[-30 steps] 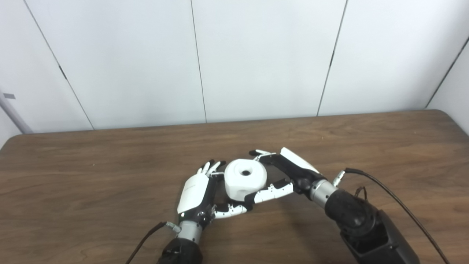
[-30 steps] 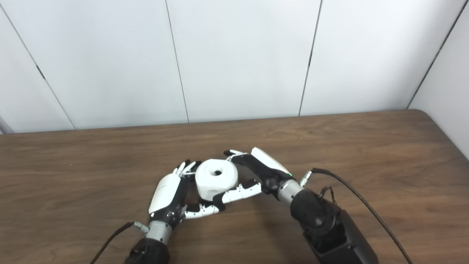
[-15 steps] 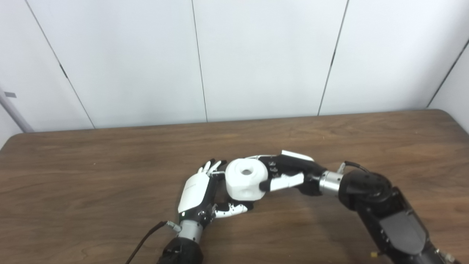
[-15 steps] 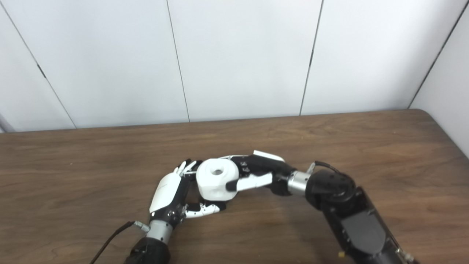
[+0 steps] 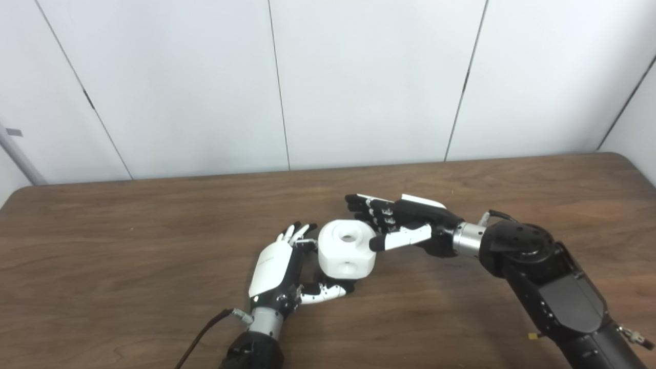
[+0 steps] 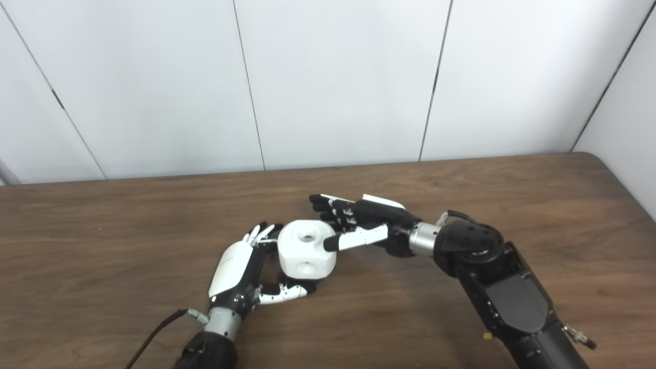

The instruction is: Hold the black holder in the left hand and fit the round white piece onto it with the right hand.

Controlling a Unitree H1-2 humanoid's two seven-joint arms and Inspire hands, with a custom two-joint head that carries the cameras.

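Left eye view: left hand fingers cup the round white piece, hole up; right hand fingers released.

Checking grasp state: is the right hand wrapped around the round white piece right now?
No, the right hand is spread beside the round white piece, with only its thumb tip at the piece's edge and its fingers stretched out clear behind it.
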